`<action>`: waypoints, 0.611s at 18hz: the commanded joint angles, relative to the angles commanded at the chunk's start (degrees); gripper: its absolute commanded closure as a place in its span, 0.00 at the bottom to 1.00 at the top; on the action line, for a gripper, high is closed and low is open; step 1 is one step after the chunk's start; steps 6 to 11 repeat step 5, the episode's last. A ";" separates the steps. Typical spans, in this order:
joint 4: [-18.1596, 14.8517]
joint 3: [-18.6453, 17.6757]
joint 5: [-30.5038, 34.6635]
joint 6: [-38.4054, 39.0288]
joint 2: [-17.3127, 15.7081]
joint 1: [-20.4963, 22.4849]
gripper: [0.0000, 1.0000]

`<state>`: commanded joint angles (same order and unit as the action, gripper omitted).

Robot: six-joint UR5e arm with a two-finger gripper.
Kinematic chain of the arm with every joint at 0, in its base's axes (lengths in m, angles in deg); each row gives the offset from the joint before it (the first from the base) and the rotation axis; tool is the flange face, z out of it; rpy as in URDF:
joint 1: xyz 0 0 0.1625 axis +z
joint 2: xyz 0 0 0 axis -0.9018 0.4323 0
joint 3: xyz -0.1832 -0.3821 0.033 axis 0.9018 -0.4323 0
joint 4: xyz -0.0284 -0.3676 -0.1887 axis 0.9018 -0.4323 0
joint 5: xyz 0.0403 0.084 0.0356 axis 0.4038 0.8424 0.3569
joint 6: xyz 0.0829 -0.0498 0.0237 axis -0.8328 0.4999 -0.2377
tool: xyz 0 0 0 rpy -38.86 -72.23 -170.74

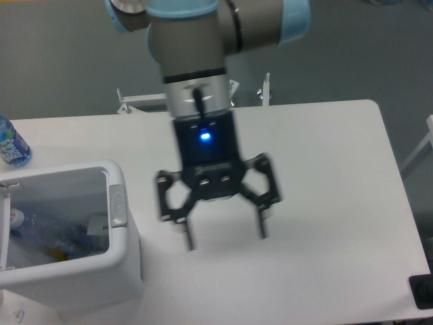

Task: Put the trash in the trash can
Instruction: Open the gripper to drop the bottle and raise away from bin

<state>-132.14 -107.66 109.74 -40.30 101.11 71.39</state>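
Observation:
The white trash can (125, 254) stands at the table's front left corner, its grey oval recess (118, 206) facing right. Inside it lies a clear crushed bottle (47, 230) with a white cap, along with other bits of trash I cannot make out. My gripper (224, 234) hangs over the middle of the table, to the right of the trash can. Its two fingers are spread wide apart and hold nothing. A blue light glows on its wrist.
A bottle with a blue label (11, 144) stands upright at the table's far left edge, behind the trash can. The white table (325, 169) extends right to a rounded corner. A black object (422, 291) sits on the table's front right corner.

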 joint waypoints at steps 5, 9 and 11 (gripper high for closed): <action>-3.35 -4.13 0.18 -10.92 -4.22 3.00 0.00; -3.35 -4.13 0.18 -10.92 -4.22 3.00 0.00; -3.35 -4.13 0.18 -10.92 -4.22 3.00 0.00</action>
